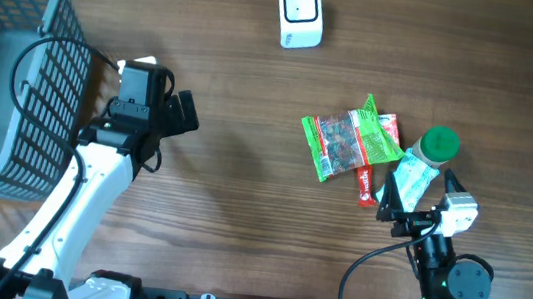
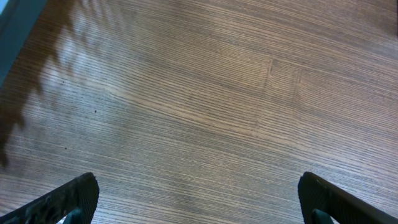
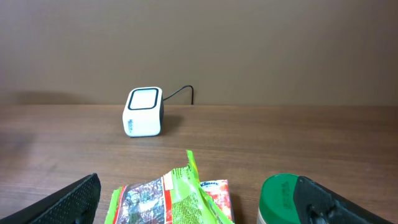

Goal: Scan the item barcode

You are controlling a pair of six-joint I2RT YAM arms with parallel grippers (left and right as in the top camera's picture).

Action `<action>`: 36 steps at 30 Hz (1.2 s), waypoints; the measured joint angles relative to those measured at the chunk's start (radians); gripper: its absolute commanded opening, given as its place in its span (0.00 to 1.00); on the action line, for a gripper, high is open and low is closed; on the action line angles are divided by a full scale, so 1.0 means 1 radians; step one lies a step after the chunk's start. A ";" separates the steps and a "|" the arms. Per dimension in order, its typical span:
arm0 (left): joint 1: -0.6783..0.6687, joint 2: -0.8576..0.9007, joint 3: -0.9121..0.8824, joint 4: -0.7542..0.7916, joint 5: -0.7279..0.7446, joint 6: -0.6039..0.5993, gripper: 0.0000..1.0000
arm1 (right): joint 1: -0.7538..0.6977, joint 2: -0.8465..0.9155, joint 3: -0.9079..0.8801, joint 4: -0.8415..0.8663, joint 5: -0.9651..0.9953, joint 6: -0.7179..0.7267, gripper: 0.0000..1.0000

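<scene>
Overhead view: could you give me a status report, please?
Left tool open, empty. Right tool open by snack packet and green-capped bottle. Scanner unobstructed.

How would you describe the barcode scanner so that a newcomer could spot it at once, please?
On the wooden table, look to the far edge, beyond the green snack packet and the green-capped bottle. The scanner stands there alone. It is the only white box, with a cable trailing behind.
</scene>
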 measured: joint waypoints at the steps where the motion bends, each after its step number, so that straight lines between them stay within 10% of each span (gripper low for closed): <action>1: 0.000 0.000 0.000 0.000 0.000 0.000 1.00 | 0.000 0.000 0.000 0.000 0.000 0.000 1.00; 7: 0.000 -0.097 0.000 -0.036 0.000 0.000 1.00 | 0.000 0.000 0.000 0.000 0.000 0.000 1.00; 19: 0.000 -0.908 0.008 -0.072 -0.013 0.000 1.00 | 0.000 -0.001 0.000 0.000 0.001 0.000 1.00; 36: 0.076 -1.320 -0.104 -0.303 -0.018 0.000 1.00 | 0.000 -0.001 0.000 0.000 0.003 0.000 1.00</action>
